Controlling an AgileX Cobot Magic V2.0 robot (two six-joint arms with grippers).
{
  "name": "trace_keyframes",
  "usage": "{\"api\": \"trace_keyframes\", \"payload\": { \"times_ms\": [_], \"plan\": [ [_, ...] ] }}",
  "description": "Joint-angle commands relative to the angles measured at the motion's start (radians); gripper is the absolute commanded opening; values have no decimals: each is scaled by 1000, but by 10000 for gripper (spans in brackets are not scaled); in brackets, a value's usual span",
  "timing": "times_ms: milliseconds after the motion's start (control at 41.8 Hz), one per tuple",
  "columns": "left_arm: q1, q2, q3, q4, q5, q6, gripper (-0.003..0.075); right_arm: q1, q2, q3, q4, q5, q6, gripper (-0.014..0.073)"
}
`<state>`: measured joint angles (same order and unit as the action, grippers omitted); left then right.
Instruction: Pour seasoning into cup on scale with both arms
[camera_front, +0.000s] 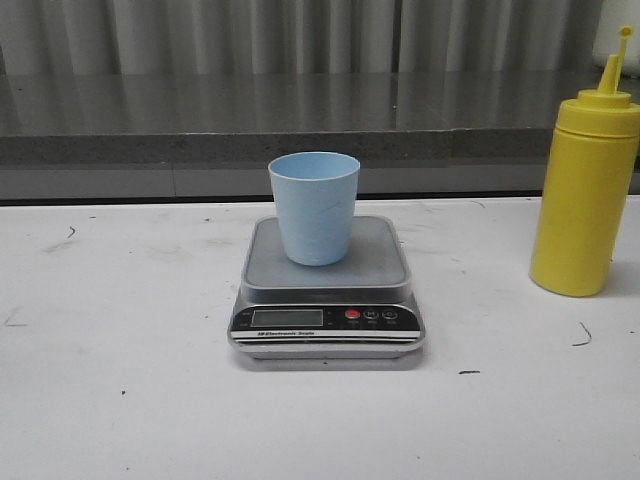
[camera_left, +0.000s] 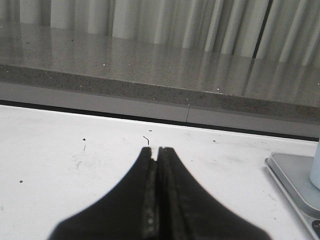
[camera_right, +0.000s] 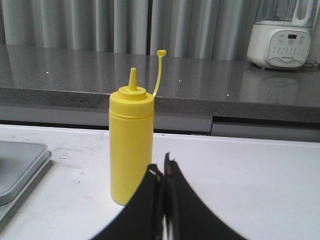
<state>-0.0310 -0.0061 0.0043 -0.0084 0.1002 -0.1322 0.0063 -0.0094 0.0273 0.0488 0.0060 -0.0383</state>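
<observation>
Presently catalogued, one moment of a two-arm pouring job.

Item 1: cup (camera_front: 314, 206), pale blue, upright, mouth up, stood on the platform of the scale (camera_front: 327, 290), roughly centred. Its contents could not be told from the front view.

Item 2: scale, silver, display dark or unreadable, sat mid-surface (camera_front: 120, 400) facing the robot.

Item 3: seasoning bottle (camera_front: 584, 190), yellow squeeze type, upright on the surface well to the right of the scale and apart from it. Long axis vertical, nozzle up; its small cap hung off on a tether, so the nozzle appeared uncapped.

Item 4: right pincer (camera_right: 164, 172), clenched on nothing, fingers pressed together. The bottle stood just ahead of it and slightly toward the scale side, near but not touching. This arm was judged the nearer to the bottle.

Item 5: left pincer (camera_left: 155, 150), likewise clenched and empty, over bare surface, with the scale's edge off to its right.

Note: bottle standing free and cup on scale would fit either a stage ahead of pouring or one after the bottle was set back down; the frames did not settle which. A side grasp on the bottle would require the right pincer to be released wide.
</observation>
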Motion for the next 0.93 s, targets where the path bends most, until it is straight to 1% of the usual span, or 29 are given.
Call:
{"api": "trace_keyframes", "payload": {
  "times_ms": [0,167,909],
  "plan": [
    [0,-15,25,1,-71,-6,-20,-5,-18,-6,45,-65,3,-117],
    [0,-15,25,1,-71,-6,-20,-5,-18,-6,53,-45,3,-117],
    [0,-15,25,1,-71,-6,-20,-5,-17,-6,53,-47,2,-117]
  ]
}}
